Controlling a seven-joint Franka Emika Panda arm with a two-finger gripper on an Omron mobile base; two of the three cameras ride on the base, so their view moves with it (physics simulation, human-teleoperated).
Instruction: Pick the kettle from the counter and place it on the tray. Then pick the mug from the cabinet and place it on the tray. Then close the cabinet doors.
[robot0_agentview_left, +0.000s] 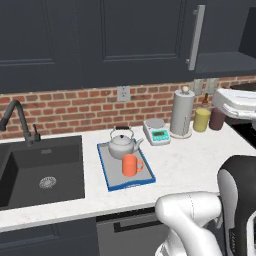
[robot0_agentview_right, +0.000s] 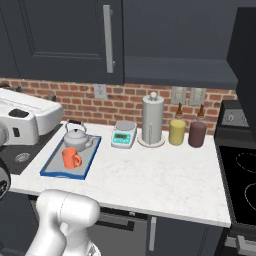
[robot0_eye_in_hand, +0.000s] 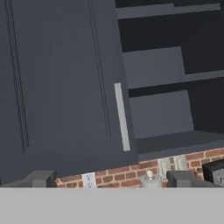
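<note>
The claw (robot0_eye_in_hand: 112, 179) is standing wide open and empty, its two dark fingertips (robot0_eye_in_hand: 40, 178) spread far apart at the bottom of the hand view, and it is pointing up at the cabinet (robot0_eye_in_hand: 166, 74) from in front of it. The arm's white wrist (robot0_agentview_left: 235, 102) is reaching up to the right of the tray (robot0_agentview_left: 112, 182), level with the brick wall below the cabinet. The left cabinet door (robot0_eye_in_hand: 61, 87) is appearing shut, with its grey bar handle (robot0_eye_in_hand: 122, 117) beside the open compartment, whose dark shelf (robot0_eye_in_hand: 153, 65) is lying bare; the right door (robot0_agentview_right: 246, 55) is standing swung out. On the table (robot0_agentview_left: 190, 165), the tray is sitting just right of the sink (robot0_agentview_left: 40, 170), carrying the kettle (robot0_agentview_left: 121, 143) at its back and the mug (robot0_agentview_left: 131, 165) just in front of the kettle. The scale (robot0_agentview_left: 156, 131), paper-towel roll (robot0_agentview_left: 182, 113) and two canisters (robot0_agentview_left: 202, 120) are standing right of the tray, against the wall.
</note>
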